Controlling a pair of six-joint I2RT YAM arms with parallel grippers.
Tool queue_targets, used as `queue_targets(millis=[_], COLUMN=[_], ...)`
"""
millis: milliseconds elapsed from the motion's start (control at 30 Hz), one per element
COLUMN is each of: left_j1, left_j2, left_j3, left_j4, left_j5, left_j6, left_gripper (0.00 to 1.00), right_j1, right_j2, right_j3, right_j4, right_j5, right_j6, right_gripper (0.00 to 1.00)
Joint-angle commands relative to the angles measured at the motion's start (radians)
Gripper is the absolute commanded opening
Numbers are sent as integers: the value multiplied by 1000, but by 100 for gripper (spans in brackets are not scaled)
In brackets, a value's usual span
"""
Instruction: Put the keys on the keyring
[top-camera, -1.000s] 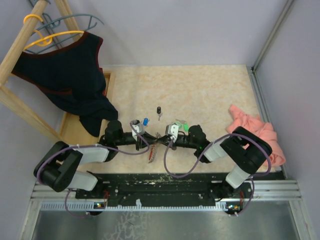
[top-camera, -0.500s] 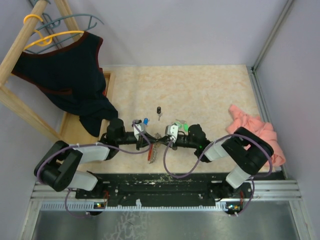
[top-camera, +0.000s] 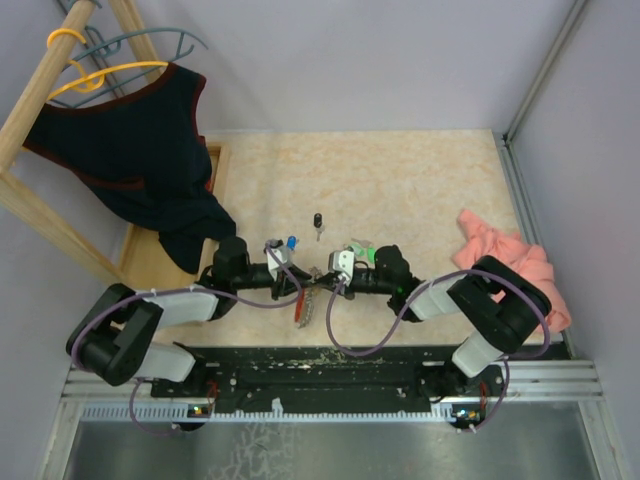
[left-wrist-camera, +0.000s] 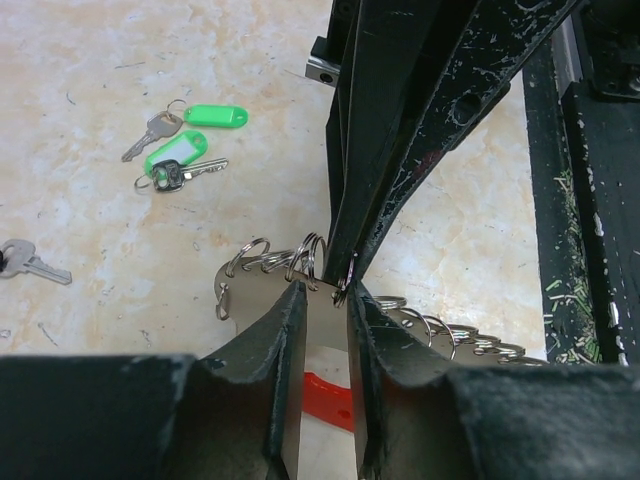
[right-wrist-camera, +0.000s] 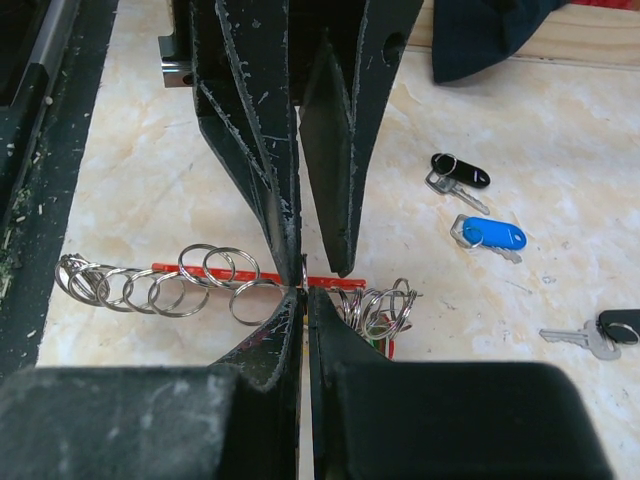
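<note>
Plainly, the keyring (right-wrist-camera: 335, 283), a red band strung with silver loops, sits between left fingers (right-wrist-camera: 260, 120), grip unclear; right fingers (right-wrist-camera: 270, 345) clenched.

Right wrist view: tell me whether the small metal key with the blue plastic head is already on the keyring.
No, the blue-headed key lies loose on the table, apart from the red keyring.

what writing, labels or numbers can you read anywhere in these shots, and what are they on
None can be read.
The green key tags show no writing, and the pale insert in one of them looks blank.
The blue tag and the black tag are plain as well.
</note>
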Motion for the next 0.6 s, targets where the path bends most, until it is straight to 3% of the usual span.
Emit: queue_targets(millis=[0, 333, 567], left_j1=[9, 17, 17], left_j2=[-37, -39, -24], left_j3=[9, 9, 25], left_j4=[-29, -32, -55], left_j5=[-13, 14, 31], left_j6=[27, 32, 44], left_gripper=[28, 32, 11], right_j1=[-8, -11, -16], right_j2=[-53, -56, -59], right_j3=[47, 55, 62], right_j4=[38, 10, -30], right_j5=[-50, -81, -99], right_j6=[-22, -40, -65], right_gripper=[0, 0, 0])
